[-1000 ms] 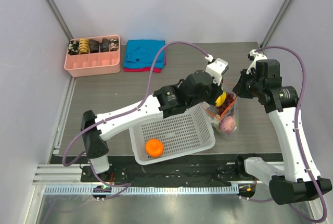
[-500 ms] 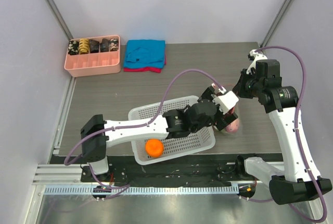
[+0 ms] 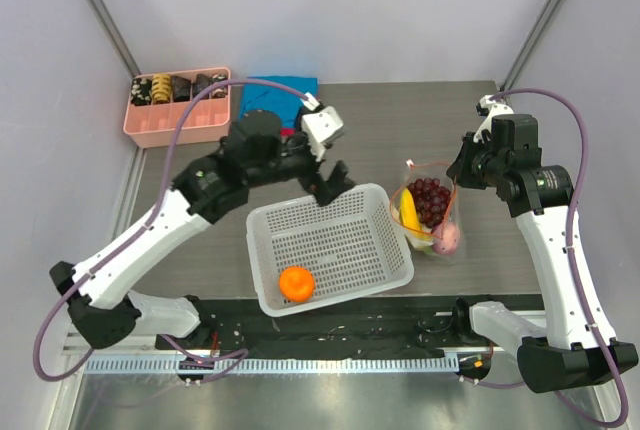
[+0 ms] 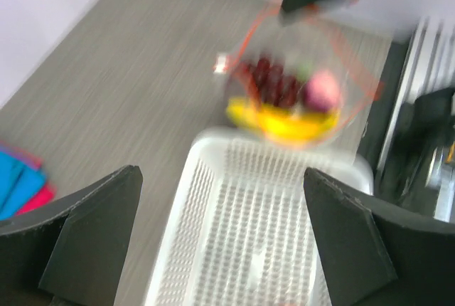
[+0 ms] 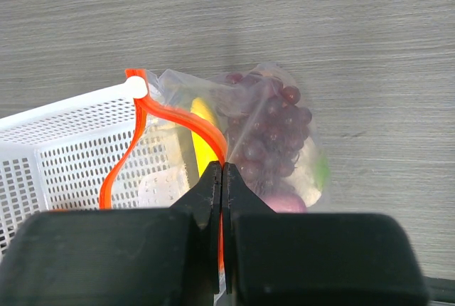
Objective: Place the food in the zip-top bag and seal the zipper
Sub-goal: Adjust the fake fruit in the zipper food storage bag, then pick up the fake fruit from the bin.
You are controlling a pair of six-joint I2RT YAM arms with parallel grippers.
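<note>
Right wrist view: right gripper (image 5: 222, 169) pinches the zipper (image 5: 174, 122), food (image 5: 274, 128) bagged beyond; left gripper (image 4: 220, 174) gapes over the basket (image 3: 265, 213).

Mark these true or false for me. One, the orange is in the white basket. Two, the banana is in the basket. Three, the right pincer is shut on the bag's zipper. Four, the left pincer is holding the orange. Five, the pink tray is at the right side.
1. The orange lies in the white basket. True.
2. The banana lies in the basket. False: it is inside the zip-top bag, next to the grapes.
3. The right pincer is shut on the zipper. True.
4. The left pincer holds the orange. False: it is open and empty, above the basket's far edge.
5. The pink tray is at the right side. False: it stands at the rear left.
</note>
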